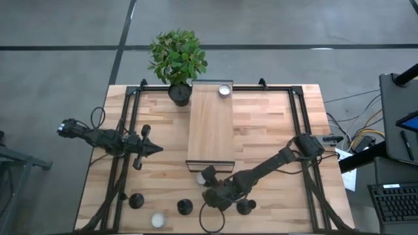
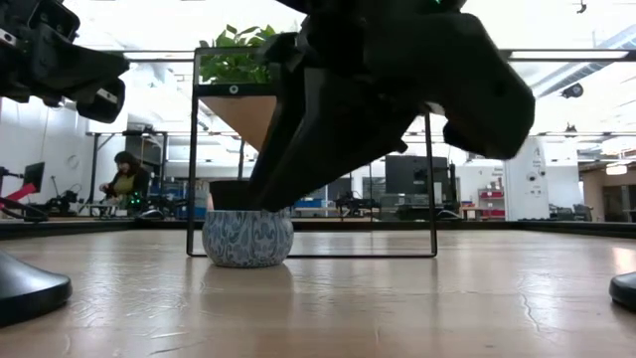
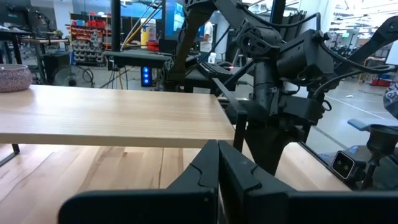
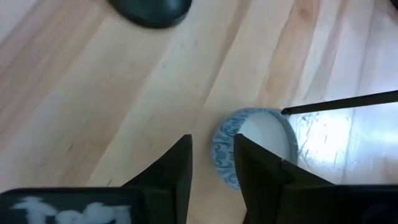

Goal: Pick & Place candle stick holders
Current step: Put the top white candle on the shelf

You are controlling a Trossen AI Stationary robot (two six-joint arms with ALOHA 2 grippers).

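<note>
Three black candle stick holders stand on their round bases near the table's front edge: one (image 1: 136,200), one (image 1: 185,207), and one (image 1: 245,207) partly under my right arm. My right gripper (image 1: 208,176) is low over the table by the front end of the raised wooden shelf (image 1: 210,124). Its fingers are a little apart (image 4: 212,163) and empty, right next to a blue-patterned tealight (image 4: 255,146). One holder's base (image 4: 152,9) lies beyond. My left gripper (image 1: 155,149) is shut and empty, in the air left of the shelf. My right gripper: one finger (image 4: 258,171) stands in front of the tealight's rim (image 4: 222,149). I cannot tell whether it touches the rim. The tealight sits flat on the table (image 2: 248,237), outside the gap between the fingers.
A potted plant (image 1: 177,62) stands at the far edge. A second tealight (image 1: 224,90) sits on the shelf's far end and a third (image 1: 157,220) at the front edge. The shelf's thin black frame legs (image 2: 432,199) stand close to my right gripper. A person (image 2: 121,184) sits far behind the table.
</note>
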